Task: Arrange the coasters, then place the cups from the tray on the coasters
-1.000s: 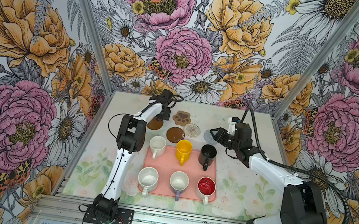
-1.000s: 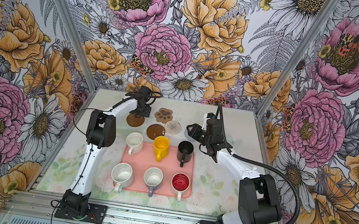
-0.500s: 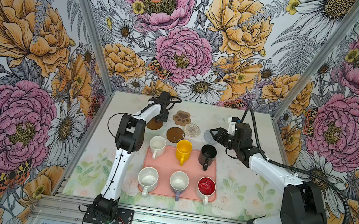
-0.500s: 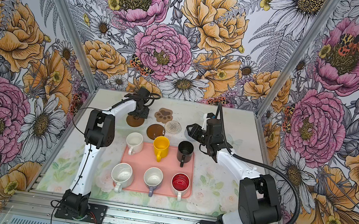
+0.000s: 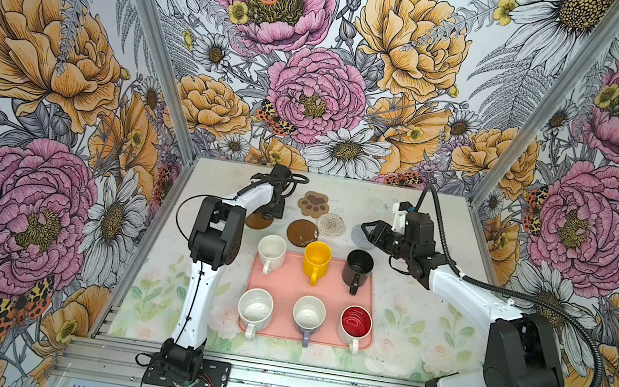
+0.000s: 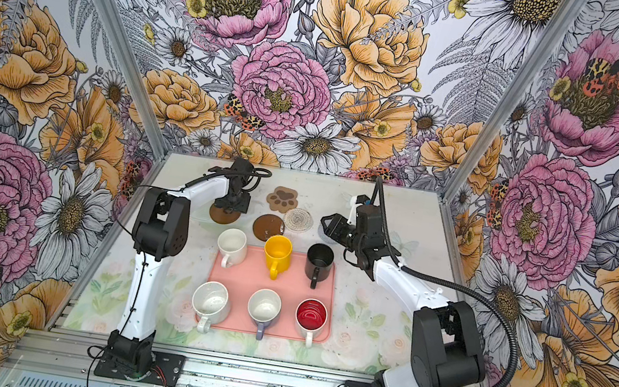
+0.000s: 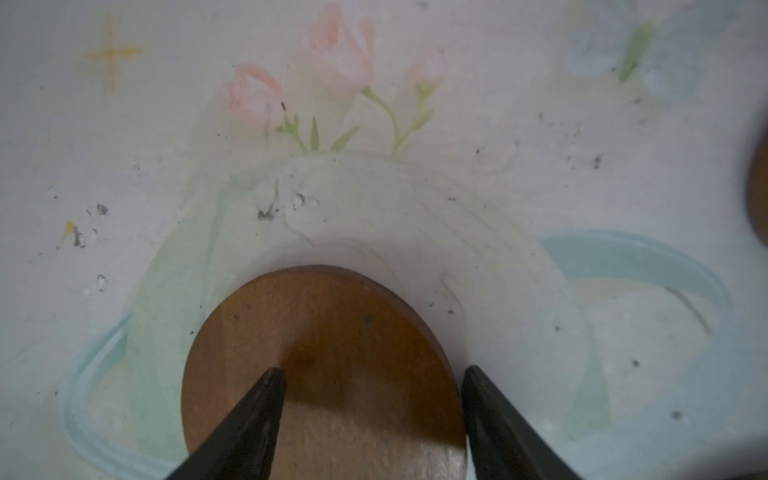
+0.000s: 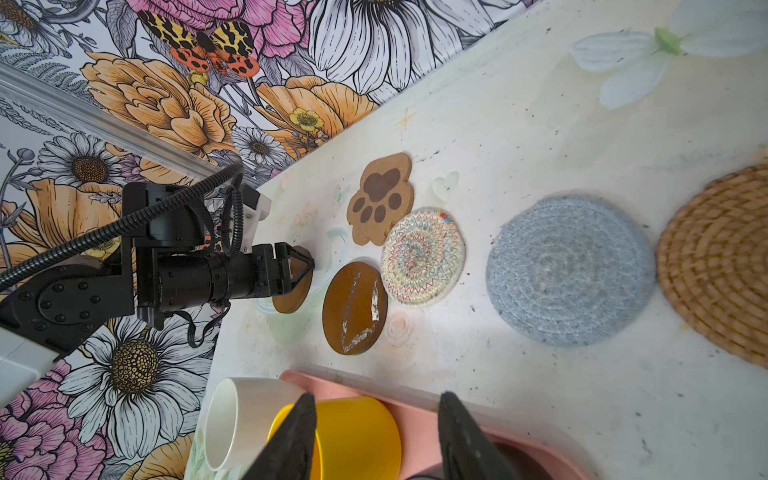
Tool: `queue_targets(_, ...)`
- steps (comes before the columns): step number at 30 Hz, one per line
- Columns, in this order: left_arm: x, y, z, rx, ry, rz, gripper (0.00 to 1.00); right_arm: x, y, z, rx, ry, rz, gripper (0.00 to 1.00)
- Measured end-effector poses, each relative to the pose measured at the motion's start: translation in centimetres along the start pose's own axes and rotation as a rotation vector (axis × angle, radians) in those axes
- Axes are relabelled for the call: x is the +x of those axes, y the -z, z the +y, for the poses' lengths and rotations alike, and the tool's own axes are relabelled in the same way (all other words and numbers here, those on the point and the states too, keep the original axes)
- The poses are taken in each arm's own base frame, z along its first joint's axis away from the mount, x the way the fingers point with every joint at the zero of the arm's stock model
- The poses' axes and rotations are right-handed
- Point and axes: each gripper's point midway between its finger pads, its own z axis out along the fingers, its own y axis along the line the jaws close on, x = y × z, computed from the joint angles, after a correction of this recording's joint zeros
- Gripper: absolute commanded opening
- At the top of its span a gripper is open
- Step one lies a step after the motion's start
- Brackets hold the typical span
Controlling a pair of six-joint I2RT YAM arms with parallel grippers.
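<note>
Partly the left hand (image 5: 269,214) covers one brown disc (image 7: 324,316), jaws apart; the right hand (image 8: 376,399) gapes empty

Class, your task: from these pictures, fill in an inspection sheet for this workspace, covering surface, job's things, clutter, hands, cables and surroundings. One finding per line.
Surface: tabletop, pale floral print, dark specks.
Job's things: six mugs, all on the pink tray. Beyond it lie the paw coaster, zigzag woven coaster, blue woven coaster, rattan coaster, scuffed brown disc and plain brown disc.
Clutter: nothing seen.
Hands: left hand open, tips down over the plain brown disc; right hand open, empty, raised near the blue woven coaster.
Cables: black cable looped at the left wrist; corrugated conduit along the right arm.
Surroundings: floral walls; aluminium frame in front.
</note>
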Motion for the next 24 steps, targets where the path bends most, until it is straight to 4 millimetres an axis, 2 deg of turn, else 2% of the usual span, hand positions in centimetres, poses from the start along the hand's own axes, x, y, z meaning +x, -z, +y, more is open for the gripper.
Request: queue_targets(24, 4.3, 1.5, 1.7, -0.024, 0.054, 0.045, 0.68, -0.3, 0.6, 0.7, -0.023, 0.01, -0.018, 0.5)
